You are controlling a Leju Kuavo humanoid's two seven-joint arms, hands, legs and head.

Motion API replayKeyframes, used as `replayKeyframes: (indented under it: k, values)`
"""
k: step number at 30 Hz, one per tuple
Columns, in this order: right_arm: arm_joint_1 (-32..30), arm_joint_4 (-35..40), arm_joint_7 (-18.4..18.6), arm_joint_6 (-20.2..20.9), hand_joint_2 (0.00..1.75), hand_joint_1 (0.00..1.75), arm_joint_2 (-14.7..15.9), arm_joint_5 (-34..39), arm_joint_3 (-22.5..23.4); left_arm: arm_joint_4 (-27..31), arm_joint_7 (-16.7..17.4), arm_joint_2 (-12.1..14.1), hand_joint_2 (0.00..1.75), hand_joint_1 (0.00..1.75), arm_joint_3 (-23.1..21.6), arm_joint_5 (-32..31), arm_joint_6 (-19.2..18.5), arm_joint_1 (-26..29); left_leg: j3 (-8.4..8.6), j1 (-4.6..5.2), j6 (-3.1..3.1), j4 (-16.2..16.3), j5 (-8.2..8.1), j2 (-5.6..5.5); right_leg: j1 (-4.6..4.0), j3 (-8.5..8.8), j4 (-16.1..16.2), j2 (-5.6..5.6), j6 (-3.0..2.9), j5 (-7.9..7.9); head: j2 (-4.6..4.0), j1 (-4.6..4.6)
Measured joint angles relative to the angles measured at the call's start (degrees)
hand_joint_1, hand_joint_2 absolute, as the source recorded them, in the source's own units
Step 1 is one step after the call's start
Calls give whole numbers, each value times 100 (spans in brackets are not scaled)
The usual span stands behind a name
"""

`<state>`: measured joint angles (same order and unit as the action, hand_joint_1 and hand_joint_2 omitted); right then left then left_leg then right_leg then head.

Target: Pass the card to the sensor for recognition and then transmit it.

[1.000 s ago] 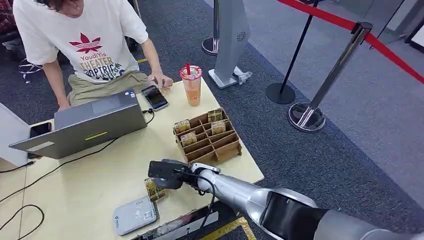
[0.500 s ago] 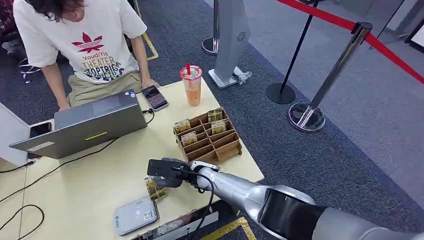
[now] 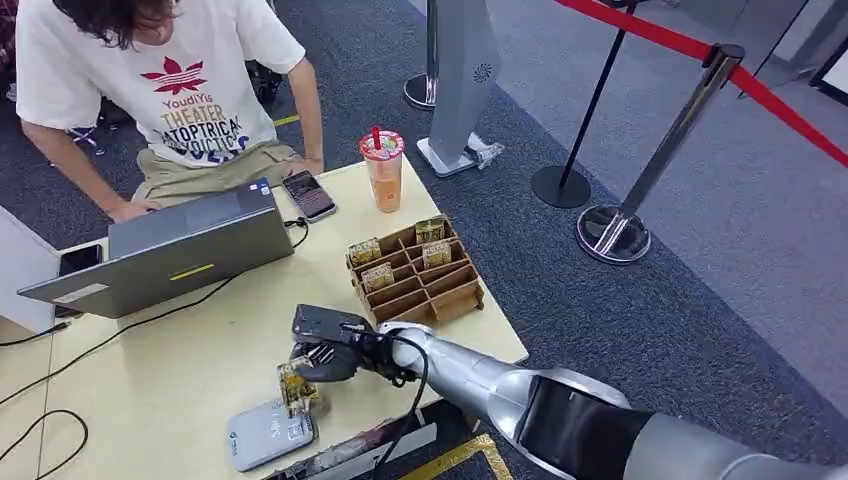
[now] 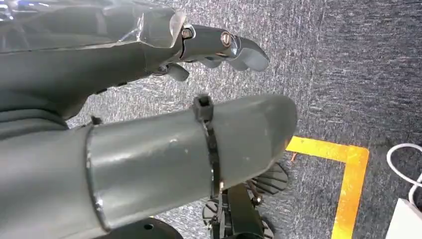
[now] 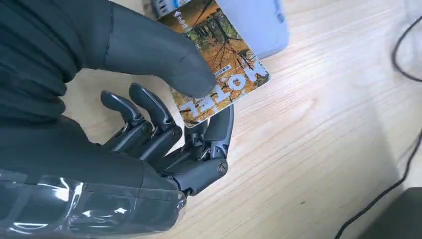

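While the right robot hand [image 3: 325, 352] pinches the card [image 5: 219, 74] between its thumb and a finger, the other fingers curl loosely beneath, and the card's far end reaches over the corner of the grey sensor [image 3: 270, 432]. In the head view the card hangs upright, its lower edge at the sensor's top; whether it touches, I cannot tell. The left robot hand [image 4: 219, 47] hangs over the carpet with its fingers apart, holding nothing.

By my judgement the card has been picked up and brought to the sensor, so the recognition step is under way or about to begin; handing the card on is left.

The sensor lies near the bench's [image 3: 180, 360] front edge, so a push toward the robot could slide it off. Away from the hand, the wooden card rack [image 3: 415, 275] stands close to the forearm's far side, with a drink cup [image 3: 383, 170] beyond it. A laptop [image 3: 170, 250] and its cables cross the bench near the seated person [image 3: 180, 90]; bare bench between laptop and sensor gives room.
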<state>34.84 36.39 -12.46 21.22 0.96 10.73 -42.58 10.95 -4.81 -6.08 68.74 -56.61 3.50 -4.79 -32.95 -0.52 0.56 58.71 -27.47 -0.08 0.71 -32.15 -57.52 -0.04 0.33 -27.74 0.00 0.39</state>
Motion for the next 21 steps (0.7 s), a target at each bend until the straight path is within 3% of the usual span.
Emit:
replayKeyframes:
  k: [5,14,21]
  values:
    - [24,184,52,107,175,175,42,354,-15,0,-9,2,0,0,13,-7,-2,0,0,0,0,0,0,0,0,0,0,0,0,0,0,0]
    - [77,996,4,-210,175,175,323,706,-2,0,-31,4,0,0,72,-44,-7,-3,1,1,0,1,0,1,0,-1,0,1,0,0,0,0]
    - [-56,1451,184,-337,175,175,422,406,9,0,-15,4,0,0,72,-118,-20,-31,0,0,0,1,0,1,0,-2,0,1,0,0,0,0]
